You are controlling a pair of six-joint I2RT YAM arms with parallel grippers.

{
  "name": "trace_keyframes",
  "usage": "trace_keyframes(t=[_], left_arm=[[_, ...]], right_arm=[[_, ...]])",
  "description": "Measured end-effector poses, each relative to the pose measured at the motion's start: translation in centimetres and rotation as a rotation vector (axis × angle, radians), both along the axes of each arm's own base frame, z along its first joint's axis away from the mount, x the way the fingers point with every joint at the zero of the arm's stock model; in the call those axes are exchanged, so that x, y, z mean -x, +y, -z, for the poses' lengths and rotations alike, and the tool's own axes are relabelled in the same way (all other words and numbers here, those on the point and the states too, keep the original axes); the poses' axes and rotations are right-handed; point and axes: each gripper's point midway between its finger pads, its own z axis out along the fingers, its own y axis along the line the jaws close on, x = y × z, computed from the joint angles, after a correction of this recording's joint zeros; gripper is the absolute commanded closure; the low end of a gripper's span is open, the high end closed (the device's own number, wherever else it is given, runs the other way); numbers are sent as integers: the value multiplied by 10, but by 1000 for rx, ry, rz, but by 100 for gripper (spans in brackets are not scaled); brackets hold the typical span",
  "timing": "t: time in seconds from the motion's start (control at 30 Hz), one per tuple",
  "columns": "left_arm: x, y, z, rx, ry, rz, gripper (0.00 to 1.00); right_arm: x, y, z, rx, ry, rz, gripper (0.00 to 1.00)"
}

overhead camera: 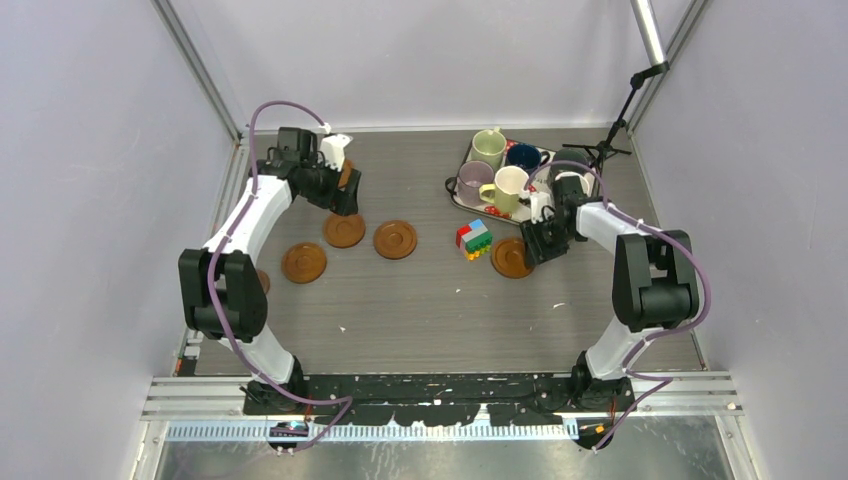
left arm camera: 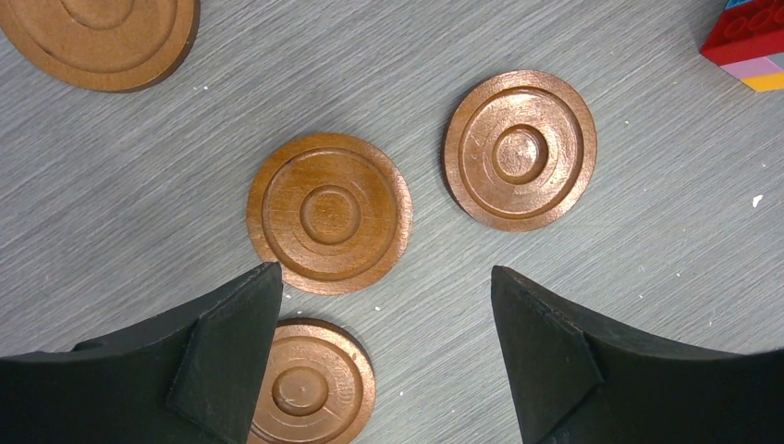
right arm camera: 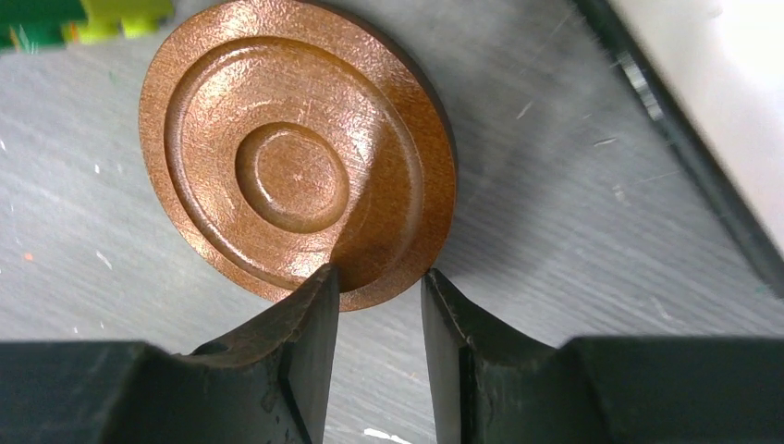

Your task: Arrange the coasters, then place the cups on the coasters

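Three coasters (overhead camera: 344, 230) (overhead camera: 395, 239) (overhead camera: 304, 262) lie left of centre, and a fourth (overhead camera: 262, 280) peeks from behind the left arm. My left gripper (overhead camera: 345, 195) (left arm camera: 384, 277) hovers open above them; another coaster (left arm camera: 310, 384) lies beside its left finger. A further coaster (overhead camera: 512, 257) (right arm camera: 296, 153) lies flat by my right gripper (overhead camera: 535, 245) (right arm camera: 379, 282). Those jaws stand narrowly apart, the disc's near rim between the tips and nothing pinched. Cups stand on the tray: light green (overhead camera: 489, 147), dark blue (overhead camera: 523, 155), mauve (overhead camera: 473, 180), pale yellow (overhead camera: 509, 188).
A multicoloured block toy (overhead camera: 474, 239) sits just left of the right-hand coaster. The white tray (overhead camera: 455, 197) is at the back right, partly behind the right arm. A black stand (overhead camera: 610, 140) rises in the back right corner. Walls close in both sides.
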Motion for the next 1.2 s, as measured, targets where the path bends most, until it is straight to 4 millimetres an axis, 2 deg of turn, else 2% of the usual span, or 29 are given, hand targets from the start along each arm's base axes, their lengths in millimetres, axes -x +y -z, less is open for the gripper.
trace_keyframes(t=[0.23, 0.43, 0.53, 0.7, 0.83, 0.93, 1.07, 1.2], left_arm=[[1, 1, 0, -8, -1, -2, 14], [2, 6, -2, 0, 5, -20, 14], [5, 15, -1, 22, 30, -51, 15], [5, 28, 3, 32, 67, -83, 15], [7, 24, 9, 38, 96, -52, 16], [9, 19, 19, 32, 124, -12, 17], [9, 6, 35, -4, 150, 58, 17], [8, -19, 48, -45, 162, 150, 18]], right_arm=[[42, 15, 1, 40, 40, -196, 58], [74, 52, 0, 100, 29, -407, 57], [79, 72, 0, 139, -4, -488, 58], [73, 110, -2, 212, -50, -585, 58], [53, 154, -3, 228, -87, -619, 58], [43, 179, -5, 242, -107, -630, 59], [32, 199, -8, 221, -132, -614, 57], [32, 203, -18, 188, -143, -600, 52]])
